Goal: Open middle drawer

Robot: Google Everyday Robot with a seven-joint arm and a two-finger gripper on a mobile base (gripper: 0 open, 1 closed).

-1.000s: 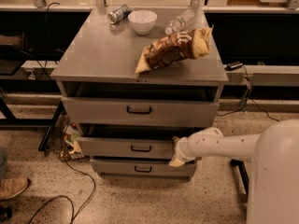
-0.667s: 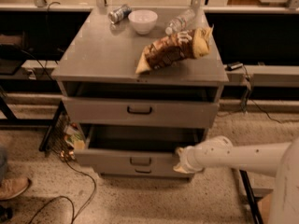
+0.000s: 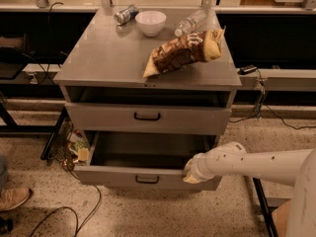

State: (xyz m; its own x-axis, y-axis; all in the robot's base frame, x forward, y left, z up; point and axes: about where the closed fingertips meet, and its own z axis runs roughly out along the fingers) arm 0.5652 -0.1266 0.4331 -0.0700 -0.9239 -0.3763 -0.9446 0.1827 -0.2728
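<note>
The middle drawer [image 3: 113, 176] has slid further out and now stands well open, so little remains, with the pincer [image 3: 190, 174] at its front edge, whether gripping I cannot tell.

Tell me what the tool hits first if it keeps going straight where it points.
The tool points left at the right end of the front rim of the middle drawer. Likely that rim first, though depth is unclear; it may be touching it.

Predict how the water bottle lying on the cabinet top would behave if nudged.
Lying on its side, the water bottle would probably roll. Clear plastic suggests light, crushable. The hand sits below, at the open middle drawer front.
</note>
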